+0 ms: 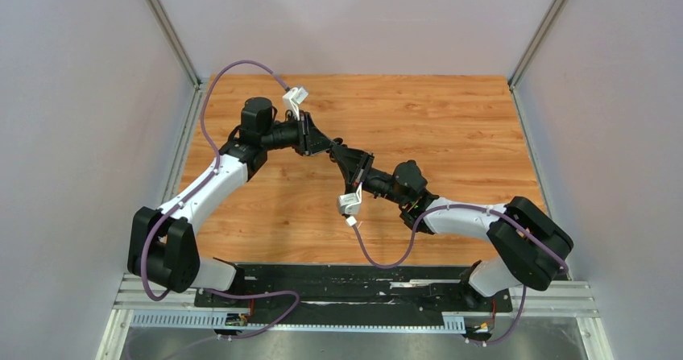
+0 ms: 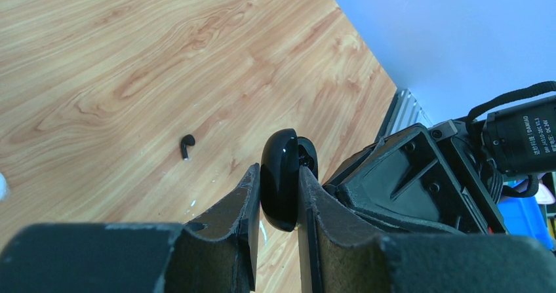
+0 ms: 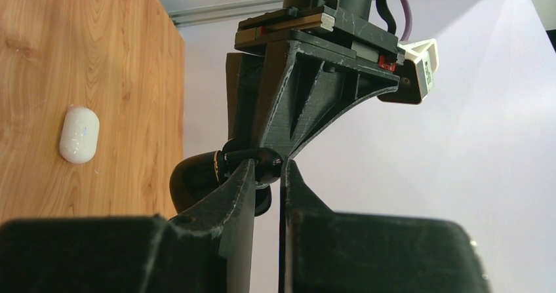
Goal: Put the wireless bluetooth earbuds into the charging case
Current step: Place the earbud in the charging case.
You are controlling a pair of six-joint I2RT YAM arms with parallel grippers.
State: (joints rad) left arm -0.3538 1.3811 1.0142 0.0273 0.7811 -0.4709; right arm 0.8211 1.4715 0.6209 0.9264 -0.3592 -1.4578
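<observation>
Though tiny, earbud (image 2: 187, 146) lies stem seemingly nearward

Obscured, cropped and unresolved items, three views.
Charging case (image 2: 280, 152): lower part buried between the left gripper's (image 2: 278, 181) fingers; in the top view too small and too covered by both arms to pick out. Right gripper (image 3: 268, 170): whether anything is pinched in its narrow gap cannot be told against the dark case behind. White object (image 2: 2, 187): cropped by left edge of left wrist view, unidentified. Blue object (image 2: 524, 217): cropped by right edge, unidentified.
</observation>
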